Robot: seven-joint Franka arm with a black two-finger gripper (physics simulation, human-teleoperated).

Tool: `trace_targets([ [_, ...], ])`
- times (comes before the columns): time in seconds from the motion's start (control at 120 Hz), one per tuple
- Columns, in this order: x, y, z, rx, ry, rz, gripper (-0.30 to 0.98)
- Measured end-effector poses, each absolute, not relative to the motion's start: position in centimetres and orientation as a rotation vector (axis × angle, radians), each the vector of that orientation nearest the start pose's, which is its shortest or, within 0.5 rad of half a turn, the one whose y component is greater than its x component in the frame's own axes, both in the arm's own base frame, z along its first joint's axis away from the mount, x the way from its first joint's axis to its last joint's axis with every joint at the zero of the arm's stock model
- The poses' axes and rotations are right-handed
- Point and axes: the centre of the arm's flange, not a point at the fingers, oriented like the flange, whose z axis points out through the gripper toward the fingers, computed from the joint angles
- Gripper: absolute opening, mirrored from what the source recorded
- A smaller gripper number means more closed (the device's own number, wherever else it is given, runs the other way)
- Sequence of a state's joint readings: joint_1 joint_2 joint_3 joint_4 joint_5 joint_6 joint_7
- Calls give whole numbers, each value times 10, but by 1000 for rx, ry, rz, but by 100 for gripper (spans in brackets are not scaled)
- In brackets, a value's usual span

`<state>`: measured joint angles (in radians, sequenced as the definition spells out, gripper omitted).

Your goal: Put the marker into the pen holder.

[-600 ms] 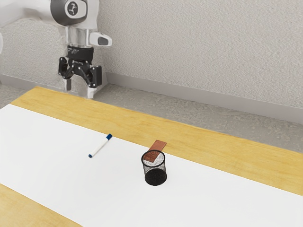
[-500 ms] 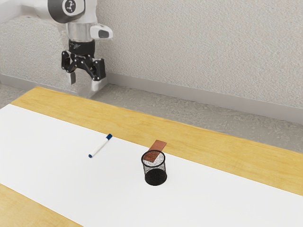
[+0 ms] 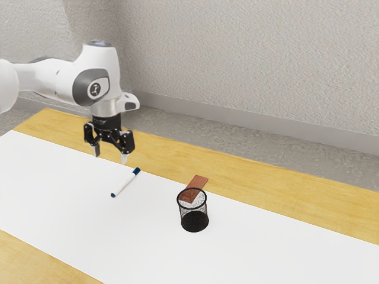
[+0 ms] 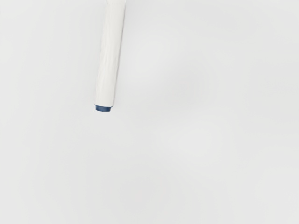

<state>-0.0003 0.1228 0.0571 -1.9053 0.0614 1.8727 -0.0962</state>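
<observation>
Pincer (image 3: 111, 158) spread apart, empty, above tabletop (image 3: 266, 186). Marker (image 3: 125, 183) lies on white sheet (image 3: 266, 248), cap end toward tabletop's far edge. Risks: one finger landing first could roll round barrel; off-centre grip could tilt it, snagging pen holder (image 3: 195, 222) rim.

The hand (image 3: 111, 156) has come down nearer the marker (image 3: 125, 183).

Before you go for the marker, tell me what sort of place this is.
Likely a simulated indoor test room: a wooden table with a white sheet laid over it, and a plain textured wall behind.
</observation>
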Motion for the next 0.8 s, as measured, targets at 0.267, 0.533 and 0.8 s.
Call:
trace_targets([
  [0.267, 602, 69, 345, -3035, -69, 83, 69],
  [0.533, 639, 85, 301, -3070, -23, 71, 69],
  [0.8, 646, 92, 279, -3093, 34, 122, 69],
])
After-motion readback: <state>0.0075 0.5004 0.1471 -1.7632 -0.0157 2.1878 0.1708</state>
